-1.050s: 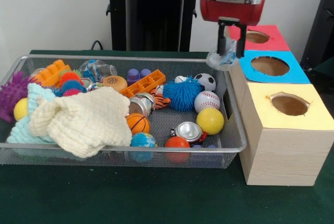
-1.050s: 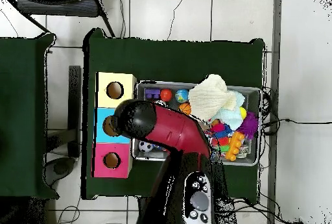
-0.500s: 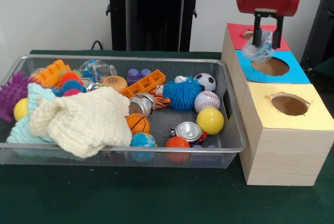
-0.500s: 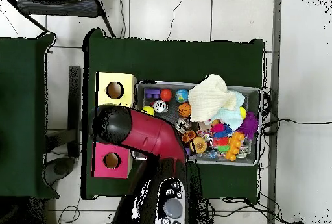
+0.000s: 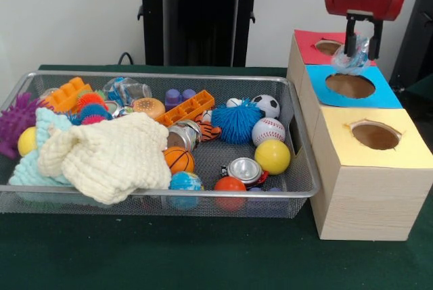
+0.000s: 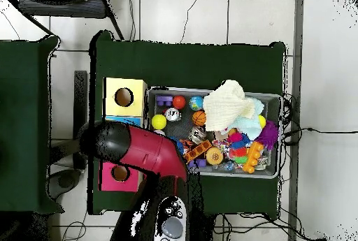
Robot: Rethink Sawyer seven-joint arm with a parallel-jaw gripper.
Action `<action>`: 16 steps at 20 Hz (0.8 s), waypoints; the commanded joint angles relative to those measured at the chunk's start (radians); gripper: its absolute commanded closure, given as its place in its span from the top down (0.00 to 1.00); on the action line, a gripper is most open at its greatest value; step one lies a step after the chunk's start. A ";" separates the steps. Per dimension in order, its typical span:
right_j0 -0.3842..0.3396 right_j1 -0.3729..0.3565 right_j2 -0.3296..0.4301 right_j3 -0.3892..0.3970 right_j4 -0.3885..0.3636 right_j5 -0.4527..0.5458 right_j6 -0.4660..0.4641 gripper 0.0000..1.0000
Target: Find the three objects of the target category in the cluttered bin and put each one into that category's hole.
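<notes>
Gripper (image 5: 359,38), upper right of front view, jaws pinching a crumpled clear plastic bottle. It hangs over the far rim of the blue hole (image 5: 350,85), near the red hole (image 5: 329,47). Risk: light plastic could stick to the fingers or drop on the rim.
</notes>
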 commanded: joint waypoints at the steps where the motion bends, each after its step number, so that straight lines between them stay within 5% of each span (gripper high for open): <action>1: -0.014 0.038 0.025 0.093 0.028 -0.068 0.234 0.00; 2: -0.015 0.038 0.024 0.091 0.025 -0.076 0.230 0.00; 3: -0.014 0.039 0.023 0.088 0.022 -0.080 0.228 1.00; 16: -0.018 0.041 0.003 0.050 0.010 -0.031 0.230 1.00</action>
